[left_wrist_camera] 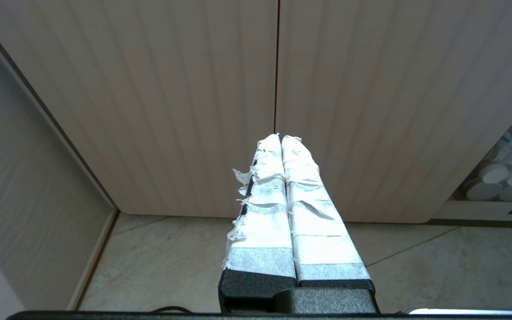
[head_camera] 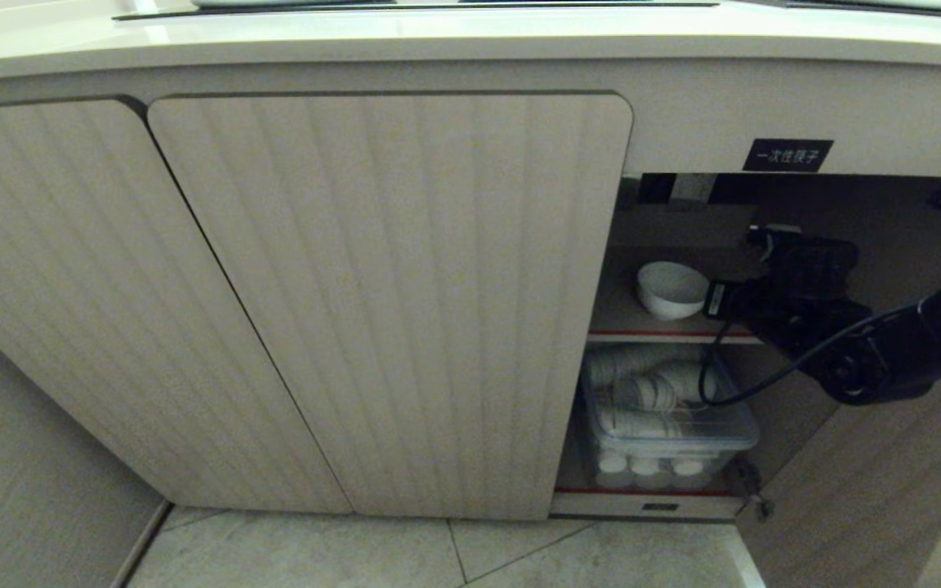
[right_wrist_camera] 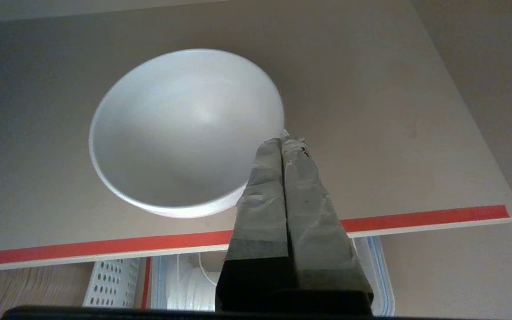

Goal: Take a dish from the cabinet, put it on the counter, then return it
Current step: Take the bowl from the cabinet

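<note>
While the cabinet [head_camera: 389, 302] stands with its right-hand door swung open, the dish [head_camera: 671, 289] is seen resting upright on the upper red-edged shelf [right_wrist_camera: 416, 133], its mouth facing up and nothing inside it. The right gripper [right_wrist_camera: 286, 141] has been brought into the opening at shelf height, and its taped fingers [right_wrist_camera: 265, 186] are pressed flat together with nothing between them. In the right wrist view the fingertips are placed just beside the near rim of the bowl, on the side toward the open door; whether they actually touch the rim cannot be told for sure from this angle.

The coming move is judged to turn on that offset: the bowl lies slightly ahead of the fingertips and toward the closed doors, so the jaws would have to be parted before one finger could be slipped inside the rim and the other outside the wall. Being round, the bowl offers no preferred axis.

The left gripper [left_wrist_camera: 281, 138] is held low before the closed ribbed doors, shut and empty, well apart from the bowl, so the right arm is clearly the nearer. Below the shelf a clear plastic bin [head_camera: 666, 429] of white cups is stored. The counter [head_camera: 470, 37] above is not yet in use.
</note>
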